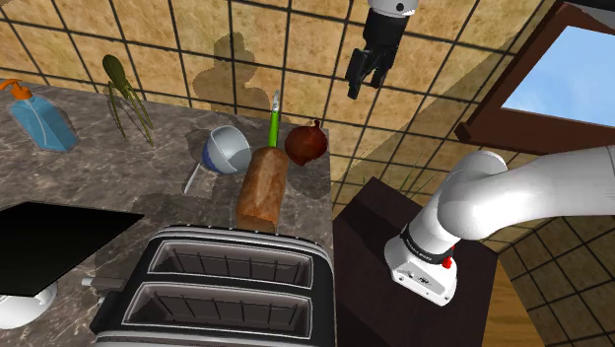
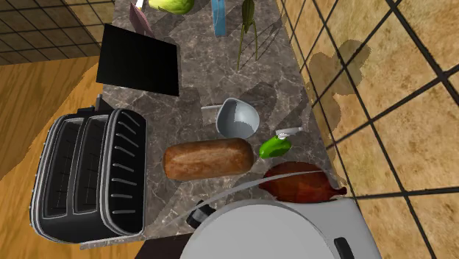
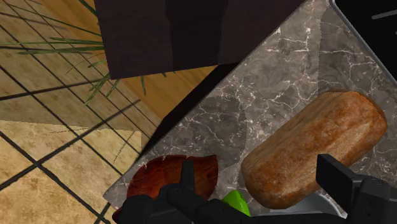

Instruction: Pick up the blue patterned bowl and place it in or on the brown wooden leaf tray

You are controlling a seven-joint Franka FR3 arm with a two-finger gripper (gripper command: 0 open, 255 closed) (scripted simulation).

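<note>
Blue-and-white bowl [image 1: 227, 150] tilted on its side, grey inside, pattern perhaps banded, gripper [image 1: 365, 87] spread wide, empty.

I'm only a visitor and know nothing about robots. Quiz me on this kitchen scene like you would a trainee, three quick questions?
1. True or false: the bowl already sits on the leaf tray.
2. Which lies nearest the toaster? A) bread loaf B) blue bottle C) leaf tray
3. Are the tool's fingers open or shut?
Key: 1 false; 2 A; 3 open.
</note>
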